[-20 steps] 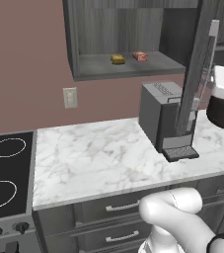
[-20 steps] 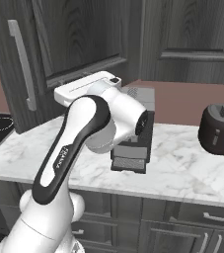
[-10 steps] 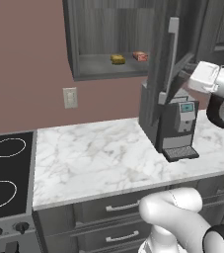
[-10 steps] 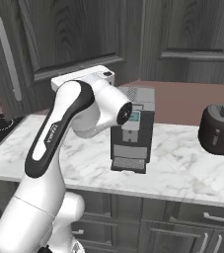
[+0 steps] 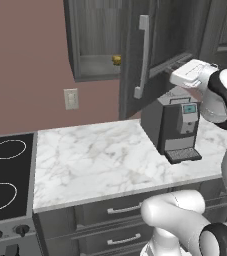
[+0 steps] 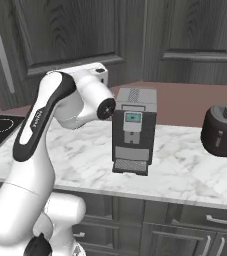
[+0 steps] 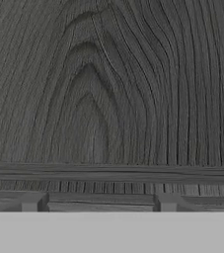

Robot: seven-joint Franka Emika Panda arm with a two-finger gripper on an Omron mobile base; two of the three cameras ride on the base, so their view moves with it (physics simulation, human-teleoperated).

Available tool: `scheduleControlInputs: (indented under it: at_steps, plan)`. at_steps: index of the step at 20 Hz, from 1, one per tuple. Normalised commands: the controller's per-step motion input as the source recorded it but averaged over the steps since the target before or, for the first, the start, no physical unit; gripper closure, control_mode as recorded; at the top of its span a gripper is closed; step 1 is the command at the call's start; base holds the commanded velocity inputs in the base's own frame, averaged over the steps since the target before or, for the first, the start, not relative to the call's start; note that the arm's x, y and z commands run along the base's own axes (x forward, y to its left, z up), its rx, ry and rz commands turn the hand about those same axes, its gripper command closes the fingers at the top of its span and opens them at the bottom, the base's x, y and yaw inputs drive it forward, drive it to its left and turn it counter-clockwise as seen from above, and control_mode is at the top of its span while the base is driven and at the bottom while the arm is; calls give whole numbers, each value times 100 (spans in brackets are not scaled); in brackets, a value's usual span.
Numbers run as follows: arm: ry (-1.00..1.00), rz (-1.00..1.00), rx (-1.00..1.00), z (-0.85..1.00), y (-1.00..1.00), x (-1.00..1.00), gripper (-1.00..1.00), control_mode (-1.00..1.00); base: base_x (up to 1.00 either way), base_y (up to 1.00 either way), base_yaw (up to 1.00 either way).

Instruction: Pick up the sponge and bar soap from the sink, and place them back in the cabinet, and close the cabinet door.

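Nearest the base, on the marble table: a dark coffee machine standing right of centre, directly beneath the raised hand, with a toaster well apart to its right and a stove off the left end. Up above the machine, gripper set flat against the outer face of the cabinet door, fingertips apart by a moderate gap, gripping nothing, wood grain pressed close across the hand view. Door panel upright, hinged on the far right, swung most of the way toward shut; long silver handle vertical on its free left edge, left of the gripper. Beyond that edge, a narrow slice of cabinet interior open to sight, sponge resting on the shelf just inside. Bar soap hidden behind the panel, so cannot tell where exactly. Judged next: push leftward and away, square to the panel. Free room ahead of the swinging edge; tightest clearance below, over the machine's top.
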Motion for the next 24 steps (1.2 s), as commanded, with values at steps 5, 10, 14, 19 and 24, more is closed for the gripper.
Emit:
scheduleControlInputs:
  at_steps: [5, 10, 14, 19, 24]
  plan:
    - [-1, -19, 0, 0, 24, 31, -100, -100, 0, 0, 0]
    - [-3, -23, 0, 0, 28, 18, -100, -100, 0, 0, 0]
    - [-3, -23, 0, 0, 33, 14, -100, -100, 0, 0, 0]
    - [-2, -22, 0, 0, 33, 18, -100, -100, 0, 0, 0]
    - [-2, -21, 0, 0, 31, 22, -100, -100, 0, 0, 0]
